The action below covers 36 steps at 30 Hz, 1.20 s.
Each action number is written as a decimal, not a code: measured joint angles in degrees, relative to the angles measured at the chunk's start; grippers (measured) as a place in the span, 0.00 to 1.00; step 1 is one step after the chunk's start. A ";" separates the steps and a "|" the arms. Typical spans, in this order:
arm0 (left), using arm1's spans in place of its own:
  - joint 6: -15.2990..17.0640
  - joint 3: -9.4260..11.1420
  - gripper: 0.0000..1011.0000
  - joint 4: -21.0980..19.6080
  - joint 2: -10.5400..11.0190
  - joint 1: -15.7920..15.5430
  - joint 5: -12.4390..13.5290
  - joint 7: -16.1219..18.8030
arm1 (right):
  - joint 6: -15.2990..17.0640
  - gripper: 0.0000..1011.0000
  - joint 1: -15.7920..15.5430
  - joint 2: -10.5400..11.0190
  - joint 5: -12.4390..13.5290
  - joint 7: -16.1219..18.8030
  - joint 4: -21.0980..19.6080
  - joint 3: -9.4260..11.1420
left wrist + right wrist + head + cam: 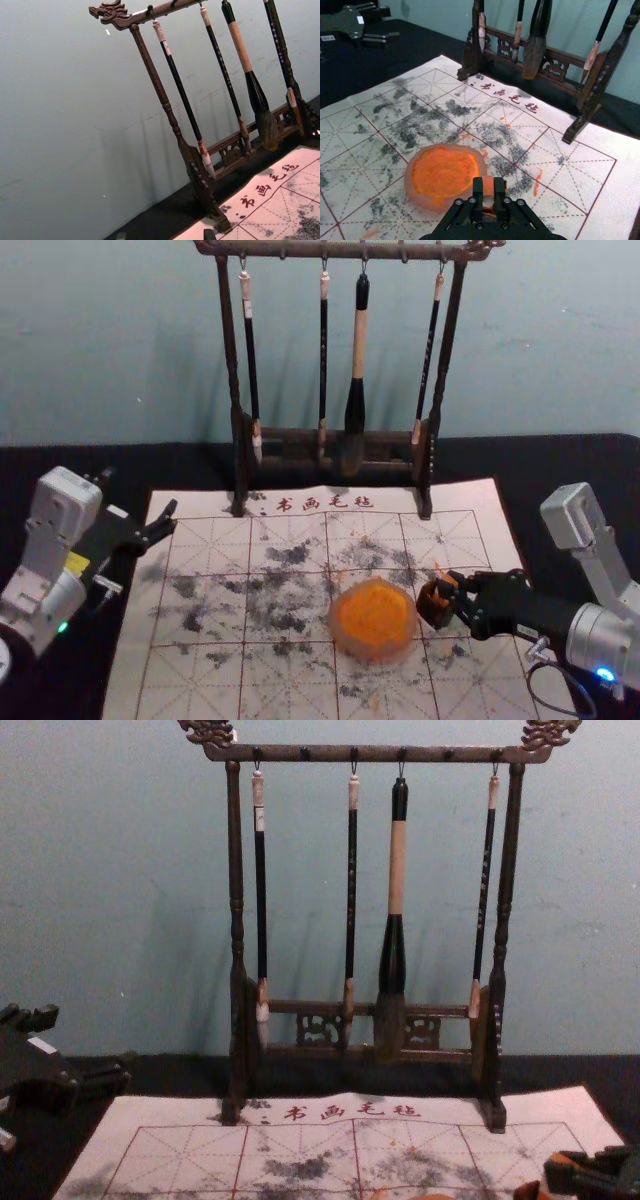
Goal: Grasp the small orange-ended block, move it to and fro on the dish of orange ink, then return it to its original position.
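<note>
Right gripper (pixel 489 189) is closed around the orange-ended block (pixel 487 184), just right of the ink dish (pixel 410 185).
The grasp seems to be in hand; a leftward pass over the dish is called for next. Left gripper (pixel 165 235) is parked, spread wide, left of the dish.

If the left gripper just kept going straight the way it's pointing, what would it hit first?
Probably the left post of the brush stand; the left gripper points close by it. Depth is unclear, so it might slip past and meet the wall.
</note>
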 joint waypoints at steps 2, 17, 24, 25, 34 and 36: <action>0.00 0.00 0.99 0.00 0.00 0.00 0.00 0.00 | 0.06 0.09 0.04 -0.03 -0.05 -0.05 0.08 -0.02; 0.00 0.00 0.99 0.00 0.00 0.00 0.00 0.00 | 0.06 0.09 0.01 0.03 -0.01 -0.05 -0.05 0.00; 0.00 0.00 0.99 0.00 0.00 0.00 0.00 0.00 | 0.04 0.25 -0.03 0.06 0.02 -0.05 -0.10 0.04; 0.00 0.00 0.99 0.00 0.00 0.00 0.00 0.00 | 0.04 0.30 -0.03 0.07 0.02 -0.05 -0.11 0.04; 0.00 0.00 0.99 0.00 0.00 0.00 0.00 0.00 | 0.01 0.57 -0.05 0.08 0.07 -0.05 -0.14 0.04; 0.00 0.00 0.99 0.00 0.00 0.00 0.00 0.00 | 0.00 0.64 -0.05 0.08 0.07 -0.04 -0.14 0.05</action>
